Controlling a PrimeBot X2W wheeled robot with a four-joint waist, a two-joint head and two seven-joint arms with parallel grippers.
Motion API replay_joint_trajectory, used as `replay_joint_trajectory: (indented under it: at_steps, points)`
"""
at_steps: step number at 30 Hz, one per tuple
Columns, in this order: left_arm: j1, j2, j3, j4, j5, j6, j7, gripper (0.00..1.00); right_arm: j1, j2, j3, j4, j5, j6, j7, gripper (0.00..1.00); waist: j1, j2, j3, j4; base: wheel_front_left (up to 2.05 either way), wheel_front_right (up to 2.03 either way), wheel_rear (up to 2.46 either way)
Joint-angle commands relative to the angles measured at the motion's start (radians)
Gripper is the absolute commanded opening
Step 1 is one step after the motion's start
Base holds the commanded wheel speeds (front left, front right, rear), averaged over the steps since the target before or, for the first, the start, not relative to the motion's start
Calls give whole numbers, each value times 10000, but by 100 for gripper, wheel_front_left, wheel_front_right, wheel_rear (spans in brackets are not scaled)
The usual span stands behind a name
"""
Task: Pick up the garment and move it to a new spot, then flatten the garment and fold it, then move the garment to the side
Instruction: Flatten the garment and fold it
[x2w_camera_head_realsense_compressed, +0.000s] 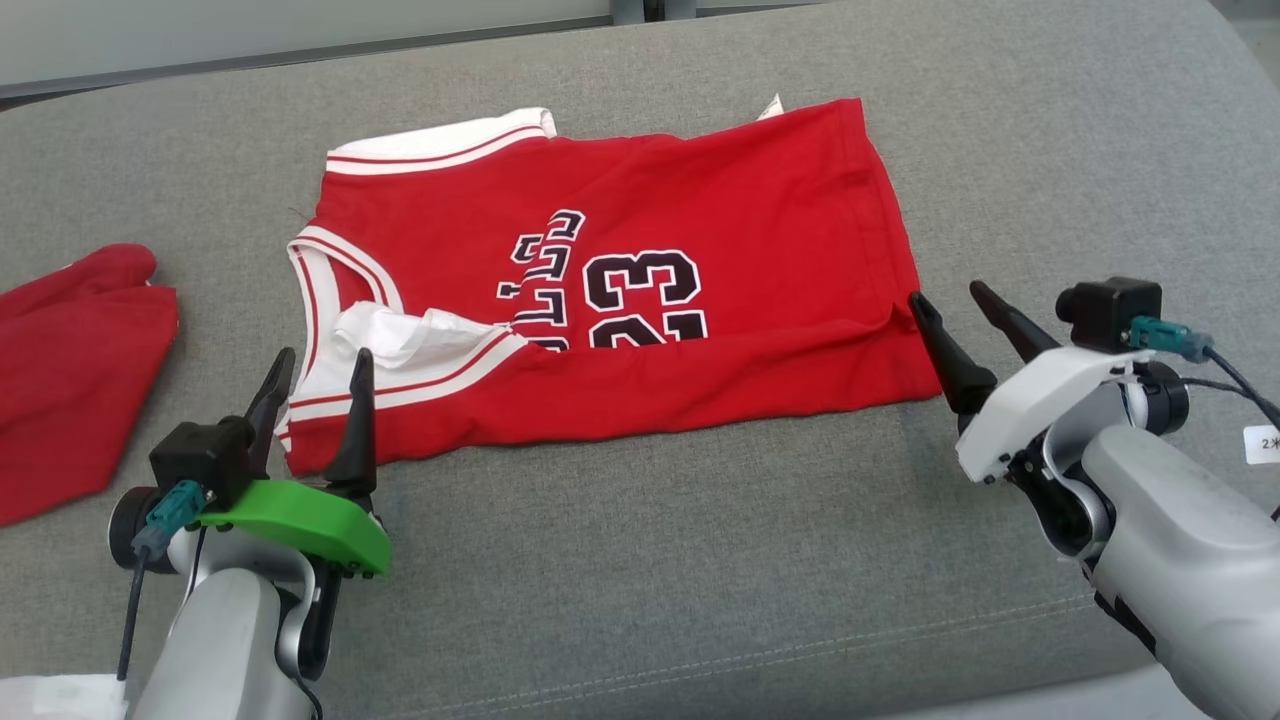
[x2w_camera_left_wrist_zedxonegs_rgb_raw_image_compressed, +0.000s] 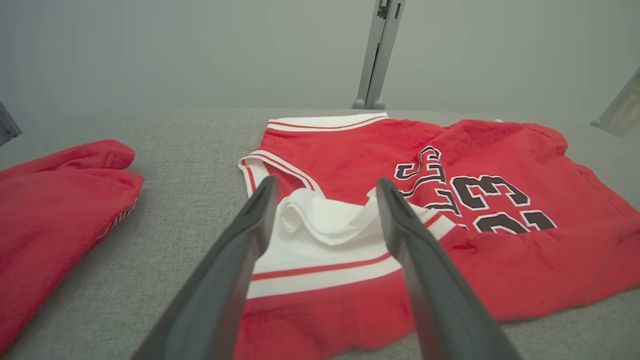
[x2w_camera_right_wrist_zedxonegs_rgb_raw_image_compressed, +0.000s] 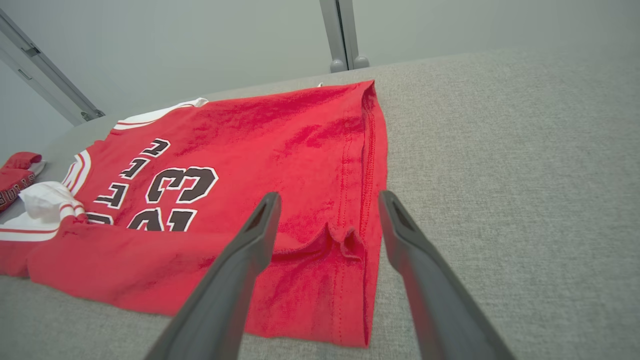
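Nearest you, both grippers stand with fingers spread wide and hold nothing: the left gripper (x2w_camera_head_realsense_compressed: 323, 355) over the jersey's shoulder corner, the right gripper (x2w_camera_head_realsense_compressed: 946, 293) just beside its hem corner; the jersey (x2w_camera_head_realsense_compressed: 760, 200) lies mid-cushion between them, its near edge turned up over the print. Watch the white lining (x2w_camera_head_realsense_compressed: 400, 335) bunched at the armhole; pinch there and you likely lift one layer, so the fold slides open; the puckered hem (x2w_camera_right_wrist_zedxonegs_rgb_raw_image_compressed: 345, 240) invites the same on the right; uneven lifts would skew it. Its neck points to the robot's left, hem to the right, long axis running across the head view. Beyond, on the grey cushion (x2w_camera_head_realsense_compressed: 640, 560), a second red garment (x2w_camera_head_realsense_compressed: 70, 370) lies well apart leftward; a sideways move there could overlap it.
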Motion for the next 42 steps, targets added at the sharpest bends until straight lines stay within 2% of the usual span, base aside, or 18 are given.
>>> replay_joint_trajectory:
  at_steps: [1,10,22,32,33,34,35,36,42]
  points:
    - [215,-60,144,-149,98,53,-28,100,329,-24,-150,-138,-236,0,-40,100,0,0,-20,-4,0,0,0]
    - [1079,-360,826,-662,742,54,-30,100,1615,147,-1115,-629,-1544,0,-43,100,0,0,54,-6,0,0,0]
    - [687,-260,1140,544,1407,-49,-31,100,1387,656,-1271,179,-2168,0,-44,100,0,0,357,-48,0,0,0]
    - [148,-401,1266,1888,1423,-109,-31,100,1125,1064,-1125,708,-2225,0,-44,100,0,0,524,-55,0,0,0]
    - [109,-408,1253,2018,1377,-123,-30,69,1110,1092,-1098,789,-2197,0,-44,99,0,0,530,-53,0,0,0]
    - [53,-406,1230,2138,1361,-134,-30,27,1088,1117,-1067,864,-2184,0,-44,59,0,0,536,-48,0,0,0]
    - [1,-418,1215,2222,1320,-143,-30,0,1063,1146,-1046,940,-2151,0,-44,31,0,0,542,-39,0,0,0]
    - [-13,-438,1166,2364,1290,-153,-28,0,1035,1168,-1017,996,-2129,0,-44,0,0,0,545,-33,0,0,0]
    - [-143,-446,1049,2671,1192,-162,-18,0,985,1277,-902,1225,-2060,0,-45,0,0,0,517,12,0,0,0]
